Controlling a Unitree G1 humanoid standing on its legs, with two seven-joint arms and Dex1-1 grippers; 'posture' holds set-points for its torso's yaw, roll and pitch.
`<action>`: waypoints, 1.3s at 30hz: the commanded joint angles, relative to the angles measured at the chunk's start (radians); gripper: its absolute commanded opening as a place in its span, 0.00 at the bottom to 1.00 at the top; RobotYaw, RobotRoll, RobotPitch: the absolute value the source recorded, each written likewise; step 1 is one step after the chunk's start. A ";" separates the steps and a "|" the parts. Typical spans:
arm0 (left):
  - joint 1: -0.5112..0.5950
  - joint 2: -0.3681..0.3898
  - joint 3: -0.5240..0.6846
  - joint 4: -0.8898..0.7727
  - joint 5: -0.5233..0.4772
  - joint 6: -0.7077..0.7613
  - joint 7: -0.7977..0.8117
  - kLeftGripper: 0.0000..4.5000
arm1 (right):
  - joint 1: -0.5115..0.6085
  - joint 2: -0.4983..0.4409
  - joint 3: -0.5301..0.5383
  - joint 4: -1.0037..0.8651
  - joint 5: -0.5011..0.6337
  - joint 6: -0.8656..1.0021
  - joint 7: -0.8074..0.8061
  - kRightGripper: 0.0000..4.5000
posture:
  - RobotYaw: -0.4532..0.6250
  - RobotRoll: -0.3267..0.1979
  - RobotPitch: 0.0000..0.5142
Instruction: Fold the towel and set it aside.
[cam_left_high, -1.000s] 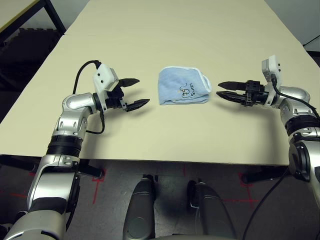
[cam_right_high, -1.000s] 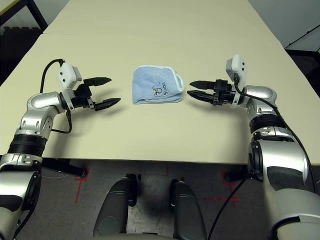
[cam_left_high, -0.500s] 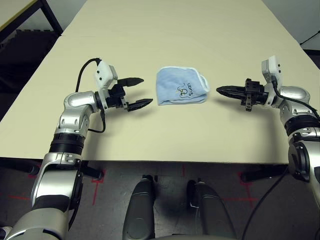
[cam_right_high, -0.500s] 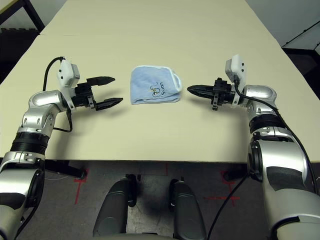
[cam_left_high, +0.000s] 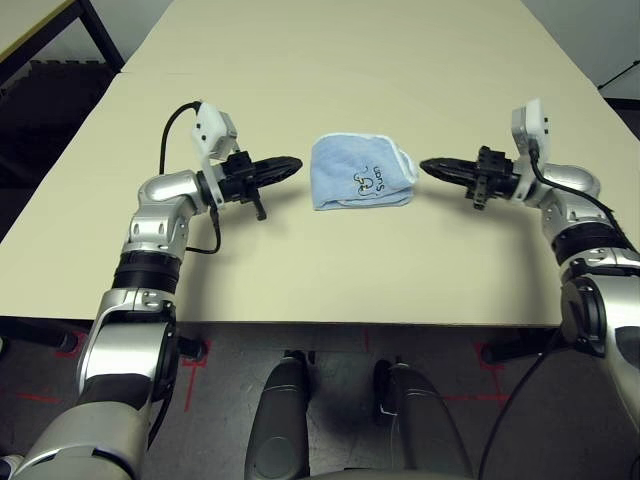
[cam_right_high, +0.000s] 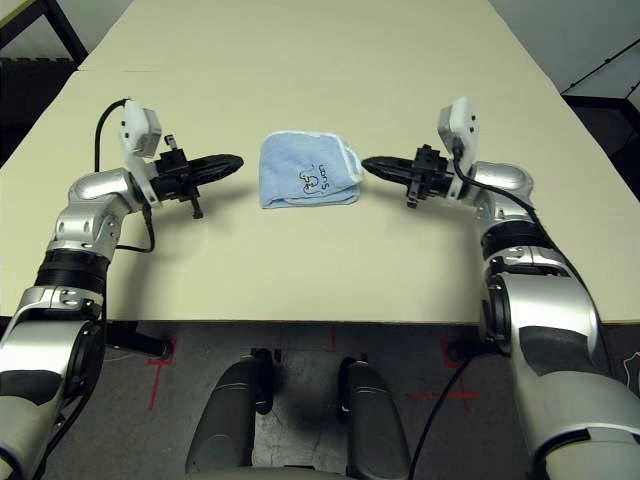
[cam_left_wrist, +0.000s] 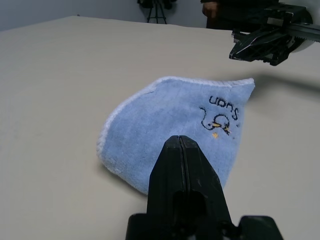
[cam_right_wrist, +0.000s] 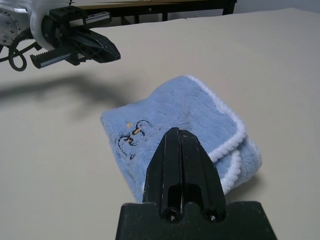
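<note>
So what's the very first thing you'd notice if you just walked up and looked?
The small light-blue terry cloth towel, already folded, with white edging and a dark scribble mark, lying in the middle of the beige table. Then the two black end effectors pointing at it from either side, both shut: the left end effector and the right end effector, neither touching it.

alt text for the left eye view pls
A folded light-blue terry towel with white edging lies mid-table on a beige tabletop. The robot's left tool and right tool, both shut, point at it from either side, close to its edges.
</note>
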 joint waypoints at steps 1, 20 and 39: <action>-0.047 -0.032 -0.029 0.078 0.056 0.002 0.050 0.01 | -0.014 0.022 0.009 0.024 -0.024 0.016 -0.068 0.00 | 0.48 0.62 0.38; -0.160 -0.156 -0.110 0.421 0.257 0.002 0.197 0.01 | 0.038 0.075 0.222 0.080 -0.309 0.018 -0.393 0.00 | 0.47 0.62 0.39; -0.228 -0.131 0.015 0.322 0.152 0.013 0.149 0.01 | -0.042 0.119 -0.002 0.038 -0.063 0.062 -0.299 0.00 | 0.47 0.62 0.38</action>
